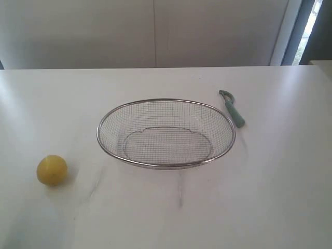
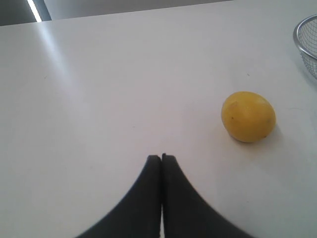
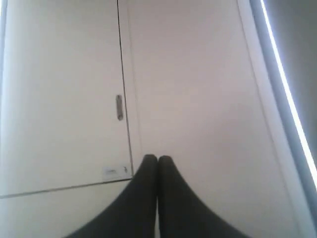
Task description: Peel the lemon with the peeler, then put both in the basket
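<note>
The yellow lemon lies on the white table at the front left, apart from the wire mesh basket in the middle. The teal-handled peeler rests on the table just beyond the basket's right rim, blade head pointing away. Neither arm shows in the exterior view. In the left wrist view my left gripper is shut and empty, with the lemon off to one side of it and a bit of basket rim at the frame edge. My right gripper is shut, empty, facing a wall.
The white table is bordered by a pale wall at the back. The right wrist view shows white cupboard doors with a small handle and a bright strip of light.
</note>
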`<move>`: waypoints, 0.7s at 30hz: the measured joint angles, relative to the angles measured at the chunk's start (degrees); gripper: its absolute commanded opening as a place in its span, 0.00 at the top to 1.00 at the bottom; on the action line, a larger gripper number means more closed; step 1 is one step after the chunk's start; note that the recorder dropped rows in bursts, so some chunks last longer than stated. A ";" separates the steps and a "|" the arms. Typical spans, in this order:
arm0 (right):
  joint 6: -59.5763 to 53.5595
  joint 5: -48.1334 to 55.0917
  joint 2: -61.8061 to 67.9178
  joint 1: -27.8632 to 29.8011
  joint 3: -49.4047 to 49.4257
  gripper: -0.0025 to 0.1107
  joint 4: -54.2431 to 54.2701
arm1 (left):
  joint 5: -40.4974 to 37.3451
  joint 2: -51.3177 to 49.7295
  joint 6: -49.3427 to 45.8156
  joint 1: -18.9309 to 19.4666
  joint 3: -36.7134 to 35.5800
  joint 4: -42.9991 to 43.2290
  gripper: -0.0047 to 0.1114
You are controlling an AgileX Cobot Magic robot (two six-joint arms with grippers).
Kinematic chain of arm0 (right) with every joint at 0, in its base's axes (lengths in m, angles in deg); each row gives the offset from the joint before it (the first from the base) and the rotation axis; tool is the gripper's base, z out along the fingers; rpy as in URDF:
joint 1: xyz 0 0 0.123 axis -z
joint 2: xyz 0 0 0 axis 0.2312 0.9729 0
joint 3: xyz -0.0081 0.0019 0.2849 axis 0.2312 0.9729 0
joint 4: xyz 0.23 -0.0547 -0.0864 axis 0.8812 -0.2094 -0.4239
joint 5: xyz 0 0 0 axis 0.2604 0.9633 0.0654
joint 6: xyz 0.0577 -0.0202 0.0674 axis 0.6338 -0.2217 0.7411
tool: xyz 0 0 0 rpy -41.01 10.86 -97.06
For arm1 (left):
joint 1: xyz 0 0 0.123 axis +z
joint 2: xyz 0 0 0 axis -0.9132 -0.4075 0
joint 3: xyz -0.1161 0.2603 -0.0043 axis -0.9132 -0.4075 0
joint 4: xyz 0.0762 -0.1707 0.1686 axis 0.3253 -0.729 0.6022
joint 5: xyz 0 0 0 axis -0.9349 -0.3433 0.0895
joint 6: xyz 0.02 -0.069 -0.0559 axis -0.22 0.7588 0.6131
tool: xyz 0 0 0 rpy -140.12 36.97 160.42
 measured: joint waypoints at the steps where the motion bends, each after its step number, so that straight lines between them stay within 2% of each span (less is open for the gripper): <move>1: 3.09 -0.27 0.00 0.00 0.00 0.98 0.00 | 0.00 0.00 0.00 0.00 0.00 0.00 0.96; 5: 9.37 -0.71 0.00 0.00 0.00 0.98 0.00 | 0.00 0.00 0.00 0.00 0.00 0.00 0.96; 17: 10.83 -0.84 0.00 0.00 0.00 0.98 1.39 | 0.00 0.00 0.00 0.00 0.00 0.00 0.96; 21: 15.64 -0.84 0.00 0.00 0.00 0.98 1.76 | 0.00 0.00 0.00 0.00 0.00 0.00 0.96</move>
